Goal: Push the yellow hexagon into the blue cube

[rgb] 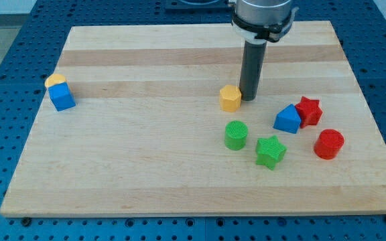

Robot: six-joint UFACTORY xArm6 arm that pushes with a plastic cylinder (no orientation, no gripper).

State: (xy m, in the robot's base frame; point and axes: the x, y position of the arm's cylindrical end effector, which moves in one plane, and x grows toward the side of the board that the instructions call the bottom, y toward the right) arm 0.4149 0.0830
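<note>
Tip: my tip (250, 99) down on the wooden board (179, 181), just at the right flank of the yellow hexagon (230, 98), touching or very nearly so (contact itself too fine to call).
Jaws: none on this arm, only a straight dark rod, so nothing spread, pressed or pinching.
Yellow hexagon: right of the board's centre, standing flat, immediately to the view's left of the rod.
Blue cube (63, 98): far off at the view's left edge of the board, well apart from the hexagon.
Yellow block (55, 81): small, shape unclear, tucked against the blue cube's upper side.
Green cylinder (236, 135): below the hexagon, toward the view's bottom.
Green star (271, 151): just right of and below the cylinder.
Blue house-shaped block (287, 119): right of the rod, touching the red star (308, 111).
Red cylinder (328, 144): lower right, near the pair but apart.
</note>
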